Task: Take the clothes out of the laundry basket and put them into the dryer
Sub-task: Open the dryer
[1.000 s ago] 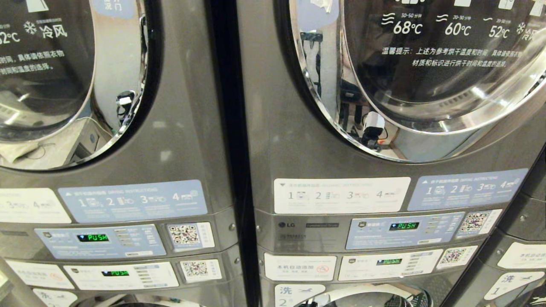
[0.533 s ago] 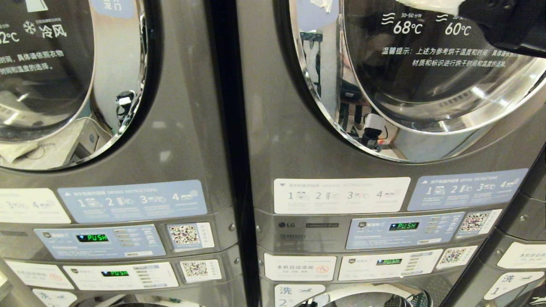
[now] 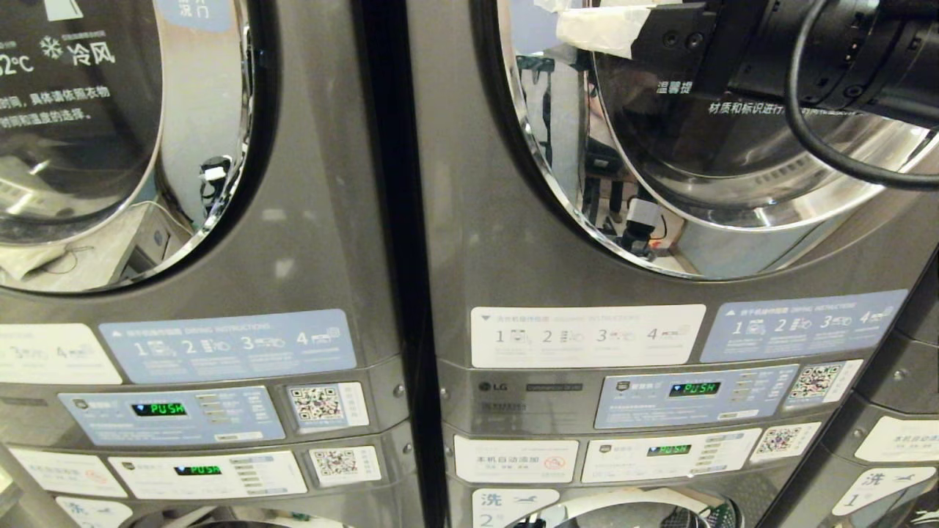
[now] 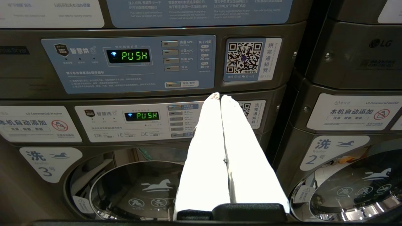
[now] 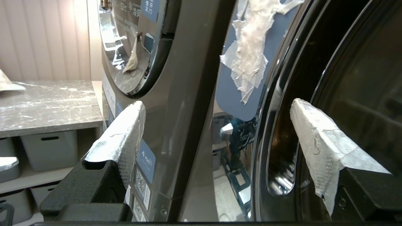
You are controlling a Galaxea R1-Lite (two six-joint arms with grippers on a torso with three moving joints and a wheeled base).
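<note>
Big dark-grey metal dryer [image 3: 513, 242], round glass door [image 3: 733, 147] shut. Right gripper [image 5: 216, 125] up at door's left rim, white-taped fingers [image 5: 125, 131] spread wide, holding nothing. Left gripper [image 4: 220, 97] fingers pressed together, pointing at control panel [image 4: 128, 62]. Clothes, basket nowhere visible.

Two stacked laundry machines fill the head view side by side, the left one [image 3: 308, 242] and the right one [image 3: 499, 242], with the edge of a third [image 3: 902, 411] at the far right. Two round dryer doors show, one [image 3: 125, 117] on the left and one [image 3: 733, 147] on the right. Four green "PUSH" displays glow, two [image 3: 159, 409] on the left machine and two [image 3: 694, 389] on the right. Four QR code stickers [image 3: 317, 403] are visible. One robot arm [image 3: 807, 51] crosses the right door.
</note>
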